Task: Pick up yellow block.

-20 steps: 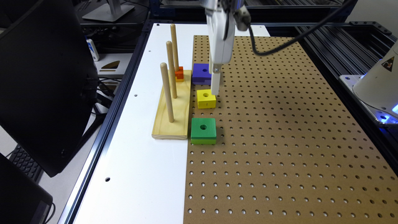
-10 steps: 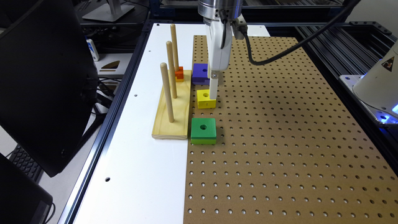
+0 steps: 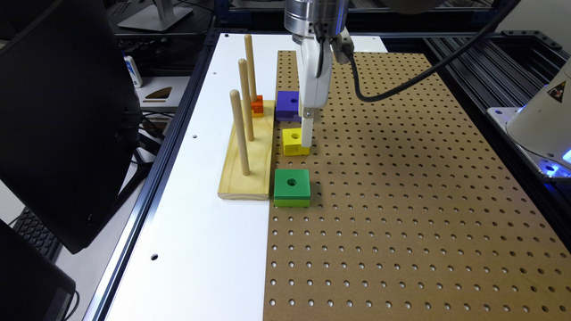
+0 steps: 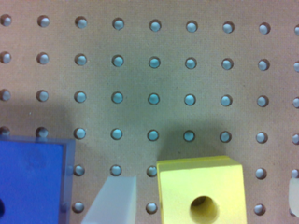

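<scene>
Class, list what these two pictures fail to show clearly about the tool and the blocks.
1. Yellow block: its near part is cut off by the wrist view's edge.
2. Purple block: partly hidden behind the tool in the exterior view.
3. Orange block: too small for detail.

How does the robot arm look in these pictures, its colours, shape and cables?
The arm ends in a shiny silver metal cylinder with a narrow white gripper body below it, tapering to pale, off-white fingers. A thick black cable leaves a small grey connector at the wrist and curves away. No markings are readable on it.
</scene>
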Available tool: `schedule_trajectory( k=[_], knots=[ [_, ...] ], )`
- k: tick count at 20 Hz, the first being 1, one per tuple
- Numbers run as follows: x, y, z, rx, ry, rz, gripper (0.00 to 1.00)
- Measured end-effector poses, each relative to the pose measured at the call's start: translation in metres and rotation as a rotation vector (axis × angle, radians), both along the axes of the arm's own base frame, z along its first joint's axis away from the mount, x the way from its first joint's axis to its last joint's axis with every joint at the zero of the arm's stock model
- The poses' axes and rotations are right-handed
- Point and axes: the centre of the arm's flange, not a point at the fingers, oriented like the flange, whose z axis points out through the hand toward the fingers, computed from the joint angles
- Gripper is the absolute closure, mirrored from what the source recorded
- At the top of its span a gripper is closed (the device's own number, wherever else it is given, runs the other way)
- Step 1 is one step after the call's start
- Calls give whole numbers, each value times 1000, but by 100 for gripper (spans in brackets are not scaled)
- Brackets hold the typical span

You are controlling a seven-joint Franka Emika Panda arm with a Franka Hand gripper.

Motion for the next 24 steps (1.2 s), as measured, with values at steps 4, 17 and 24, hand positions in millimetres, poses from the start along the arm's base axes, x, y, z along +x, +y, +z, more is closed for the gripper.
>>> schedule_trajectory(
  k=[4,17,24],
  knots=[
    [1,-1,-3,1,-7,-2,0],
    [21,1,-19,8,-10,-3,0],
    [23,1,-24,9,-7,-3,0]
  ],
)
